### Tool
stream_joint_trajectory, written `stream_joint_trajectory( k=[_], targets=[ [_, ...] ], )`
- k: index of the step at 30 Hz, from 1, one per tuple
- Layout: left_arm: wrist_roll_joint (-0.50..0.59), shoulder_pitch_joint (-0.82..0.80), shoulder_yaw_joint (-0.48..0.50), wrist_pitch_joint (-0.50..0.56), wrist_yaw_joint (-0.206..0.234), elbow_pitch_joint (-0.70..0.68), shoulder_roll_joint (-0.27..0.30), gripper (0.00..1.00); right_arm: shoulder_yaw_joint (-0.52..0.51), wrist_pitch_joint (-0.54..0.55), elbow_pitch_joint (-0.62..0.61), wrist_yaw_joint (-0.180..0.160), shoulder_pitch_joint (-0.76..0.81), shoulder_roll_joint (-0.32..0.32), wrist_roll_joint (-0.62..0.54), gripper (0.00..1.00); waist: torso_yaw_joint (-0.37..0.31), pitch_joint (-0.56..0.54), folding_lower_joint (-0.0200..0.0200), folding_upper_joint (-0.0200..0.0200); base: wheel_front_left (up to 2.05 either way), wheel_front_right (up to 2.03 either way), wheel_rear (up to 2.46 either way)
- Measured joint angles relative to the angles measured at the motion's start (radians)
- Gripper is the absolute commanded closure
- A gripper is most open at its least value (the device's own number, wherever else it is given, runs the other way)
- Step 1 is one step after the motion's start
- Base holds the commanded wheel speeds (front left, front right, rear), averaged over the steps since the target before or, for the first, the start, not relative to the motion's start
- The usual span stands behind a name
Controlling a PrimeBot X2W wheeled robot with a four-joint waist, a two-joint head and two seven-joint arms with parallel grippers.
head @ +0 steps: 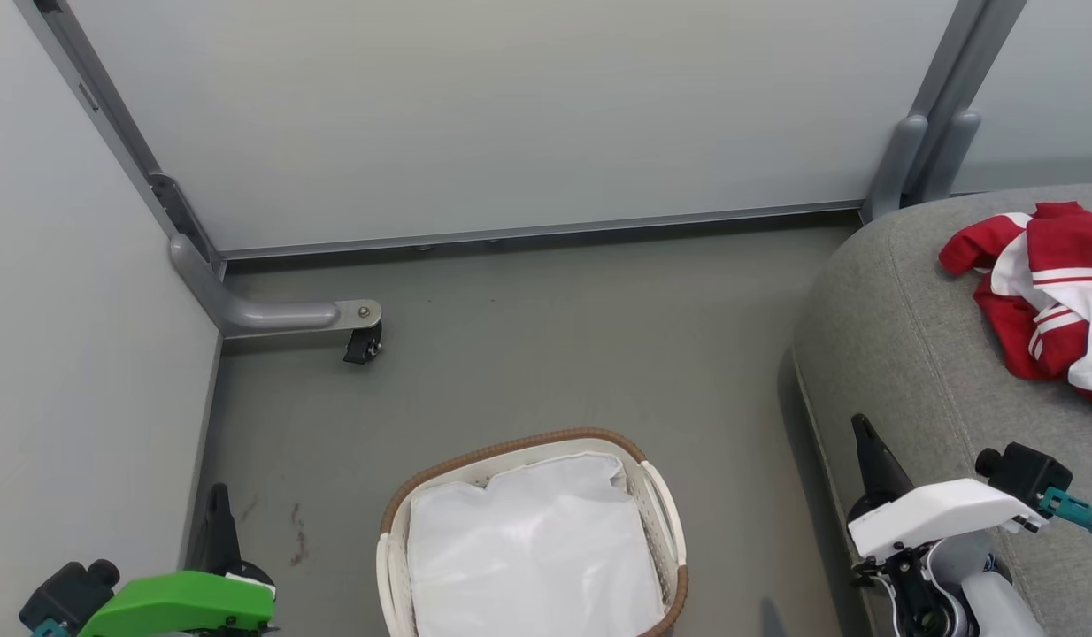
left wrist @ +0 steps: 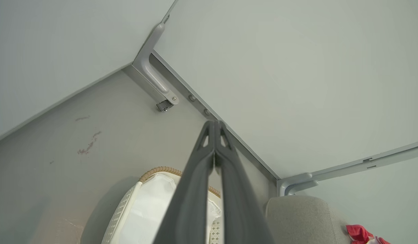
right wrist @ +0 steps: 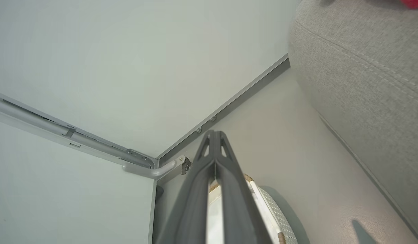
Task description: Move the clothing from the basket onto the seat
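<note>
The red and white clothing (head: 1046, 296) lies crumpled on the grey seat (head: 900, 336) at the right; a red corner of it (left wrist: 359, 234) shows in the left wrist view. The white basket (head: 661, 513) with a brown rim stands on the floor at bottom centre, holding just its white liner (head: 533, 548). My left gripper (head: 217, 495) is at the lower left, shut and empty, left of the basket. My right gripper (head: 860, 429) is at the lower right by the seat's front edge, shut with nothing in it. Both wrist views show the fingertips (left wrist: 214, 126) (right wrist: 214, 135) pressed together.
Grey partition walls close the back and left sides. A panel foot with a black caster (head: 362, 343) juts onto the floor at the left. Another panel foot (head: 918, 168) stands behind the seat. Bare grey floor (head: 555, 354) lies between the basket and the back wall.
</note>
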Motion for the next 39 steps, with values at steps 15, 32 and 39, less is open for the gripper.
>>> stream_joint_trajectory(
  k=[15, 32, 39],
  targets=[
    [-0.167, -0.017, 0.006, 0.047, 0.000, -0.021, 0.002, 1.00, -0.027, 0.045, -0.041, 0.000, 0.016, -0.001, 0.186, 1.00, -0.002, -0.007, 0.0000, 0.0000, 0.00, 0.00, 0.00],
    [-0.331, -0.032, 0.010, 0.091, 0.000, -0.042, 0.003, 1.00, -0.053, 0.089, -0.081, 0.000, 0.028, -0.002, 0.364, 1.00, -0.005, -0.014, 0.0000, 0.0000, 0.00, 0.00, 0.00],
    [-0.392, -0.039, 0.012, 0.108, 0.000, -0.049, 0.003, 1.00, -0.062, 0.105, -0.095, 0.000, 0.033, -0.002, 0.431, 1.00, -0.006, -0.018, 0.0000, 0.0000, 0.00, 0.00, 0.00]
  ],
)
